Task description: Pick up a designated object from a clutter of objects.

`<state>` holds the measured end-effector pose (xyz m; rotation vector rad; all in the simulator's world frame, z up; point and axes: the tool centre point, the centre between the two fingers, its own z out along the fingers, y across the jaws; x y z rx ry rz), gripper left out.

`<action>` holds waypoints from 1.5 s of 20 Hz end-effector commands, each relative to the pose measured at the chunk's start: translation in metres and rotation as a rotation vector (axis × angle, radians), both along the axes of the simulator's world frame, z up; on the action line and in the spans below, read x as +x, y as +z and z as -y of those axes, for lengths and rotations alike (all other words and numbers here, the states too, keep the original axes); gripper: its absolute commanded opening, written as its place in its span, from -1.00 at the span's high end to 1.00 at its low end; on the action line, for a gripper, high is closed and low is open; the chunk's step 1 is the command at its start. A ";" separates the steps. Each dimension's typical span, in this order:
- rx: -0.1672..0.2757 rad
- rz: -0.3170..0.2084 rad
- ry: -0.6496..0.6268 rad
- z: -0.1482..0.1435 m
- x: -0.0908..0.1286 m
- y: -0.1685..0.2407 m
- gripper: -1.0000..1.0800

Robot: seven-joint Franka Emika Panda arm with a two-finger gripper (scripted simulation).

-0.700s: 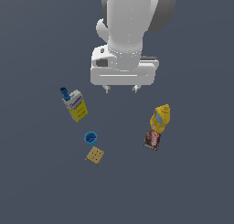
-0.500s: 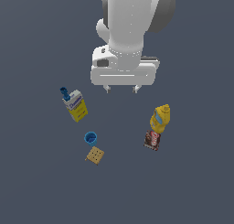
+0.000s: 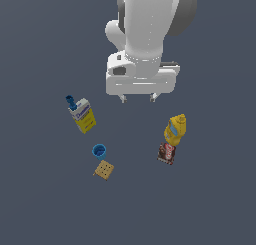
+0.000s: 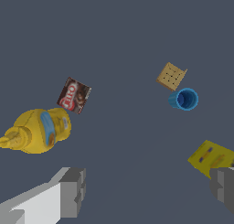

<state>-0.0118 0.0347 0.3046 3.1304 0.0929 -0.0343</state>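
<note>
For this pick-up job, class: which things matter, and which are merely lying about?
Belong to the job:
- blue cup, the thing to lift
- tool, open, high above the floor

Just lying about:
- tan cracker
- yellow-and-blue box
- dark-blue piece
- yellow bottle
- brown-red box

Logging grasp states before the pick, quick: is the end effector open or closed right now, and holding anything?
End effector: open, fingers spread wide, holding nothing; the blue cup lies apart from it.

High overhead exterior view; nearer, downward wrist view (shared: blue cup (image 3: pixel 99 150) (image 4: pixel 184 99))
</note>
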 end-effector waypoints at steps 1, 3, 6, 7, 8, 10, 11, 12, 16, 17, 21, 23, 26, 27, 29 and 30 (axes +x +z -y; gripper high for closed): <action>0.000 0.000 0.000 0.001 0.001 -0.001 -0.92; 0.002 0.000 0.000 0.003 0.003 -0.004 -0.92; 0.005 0.001 0.002 0.008 0.008 -0.011 -0.92; 0.006 0.001 0.002 0.010 0.010 -0.015 -0.92; 0.008 0.002 0.002 0.013 0.013 -0.018 -0.92; 0.011 0.002 0.004 0.020 0.019 -0.027 -0.92; 0.012 0.003 0.004 0.023 0.022 -0.032 -0.92; 0.014 0.004 0.005 0.028 0.025 -0.038 -0.92; 0.020 0.007 0.007 0.049 0.040 -0.066 -0.92; 0.021 0.008 0.008 0.055 0.044 -0.075 -0.92; 0.024 0.012 0.011 0.085 0.058 -0.114 -0.92; 0.023 0.015 0.012 0.100 0.063 -0.133 -0.92; 0.021 0.017 0.014 0.120 0.068 -0.159 -0.92; 0.020 0.018 0.015 0.126 0.069 -0.166 -0.92; 0.018 0.019 0.016 0.136 0.070 -0.180 -0.92; 0.017 0.020 0.017 0.141 0.071 -0.186 -0.92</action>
